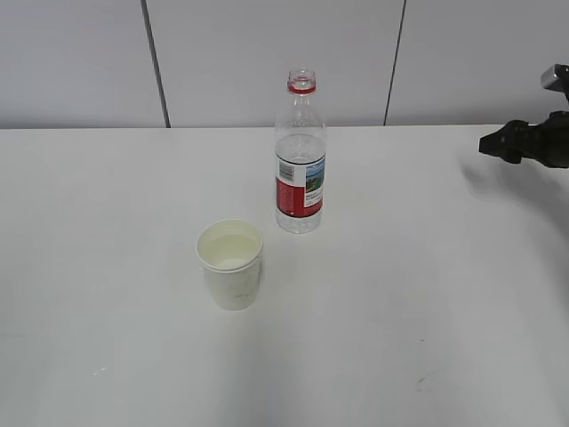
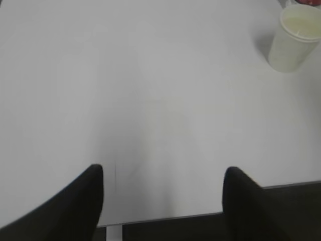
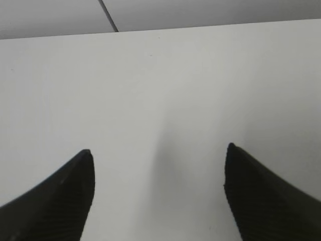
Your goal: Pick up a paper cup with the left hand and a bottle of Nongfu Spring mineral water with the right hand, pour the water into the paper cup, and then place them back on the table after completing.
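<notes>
On the white table (image 1: 107, 356), going left to right, the left hand (image 2: 163, 201) comes first: it shows only in its own wrist view, well above bare tabletop near the front edge, jaws spread wide with nothing between them. The paper cup (image 1: 230, 263) stands upright up and to its right, well apart, with what looks like water (image 1: 230, 251) inside. Just behind and to the right of the cup, near but not touching, the Nongfu Spring bottle (image 1: 300, 156) stands upright and uncapped, its red neck ring showing and some water left in it. Farthest right, the right hand (image 3: 158, 193) hovers well clear of the bottle, its jaws likewise parted and empty over plain table.

Judging by the filled cup and both items set down, the pour appears done and the arms look to be clearing away. Doing that well calls for keeping both grippers apart from the two vessels, since the open bottle is tall and light and a nudge could spill it.
</notes>
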Controlling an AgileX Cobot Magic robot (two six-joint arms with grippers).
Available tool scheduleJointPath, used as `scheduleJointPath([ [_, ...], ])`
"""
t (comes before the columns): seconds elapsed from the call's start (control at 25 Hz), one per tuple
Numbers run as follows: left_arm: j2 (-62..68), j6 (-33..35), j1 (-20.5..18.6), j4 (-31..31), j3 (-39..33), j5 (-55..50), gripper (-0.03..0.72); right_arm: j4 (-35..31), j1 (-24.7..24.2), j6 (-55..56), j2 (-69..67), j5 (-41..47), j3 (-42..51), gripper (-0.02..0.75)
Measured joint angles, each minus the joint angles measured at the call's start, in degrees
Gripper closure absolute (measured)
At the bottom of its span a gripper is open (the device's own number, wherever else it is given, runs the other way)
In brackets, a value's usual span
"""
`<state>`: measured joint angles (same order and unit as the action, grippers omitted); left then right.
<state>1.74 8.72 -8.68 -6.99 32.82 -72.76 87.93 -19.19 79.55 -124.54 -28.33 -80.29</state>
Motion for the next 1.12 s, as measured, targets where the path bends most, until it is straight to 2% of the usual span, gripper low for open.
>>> scheduleJointPath([
  [0.12,-1.92,-4.08,0.00,3.22,0.23,-0.66,0.230,0.13,0.00,0.00,0.00,0.11,-0.11,0.143],
  [0.36,-1.92,-7.06,0.00,6.99,0.40,-0.72,0.231,0.24,0.00,0.00,0.00,0.11,-0.11,0.143],
  [0.52,-1.92,-7.29,0.21,6.53,0.40,-0.72,0.237,0.24,0.00,0.00,0.00,0.11,-0.11,0.143],
  [0.8,-1.92,-7.35,4.13,5.48,0.40,-0.72,0.244,2.09,0.00,0.00,0.00,0.11,-0.11,0.143],
  [0.92,-1.92,-7.49,4.93,7.67,0.40,-0.74,0.248,2.18,0.00,0.00,0.00,0.11,-0.11,0.143],
  [1.12,-1.92,-14.55,5.04,8.88,0.08,2.83,0.251,2.23,0.00,0.00,0.00,0.11,-0.11,0.143],
])
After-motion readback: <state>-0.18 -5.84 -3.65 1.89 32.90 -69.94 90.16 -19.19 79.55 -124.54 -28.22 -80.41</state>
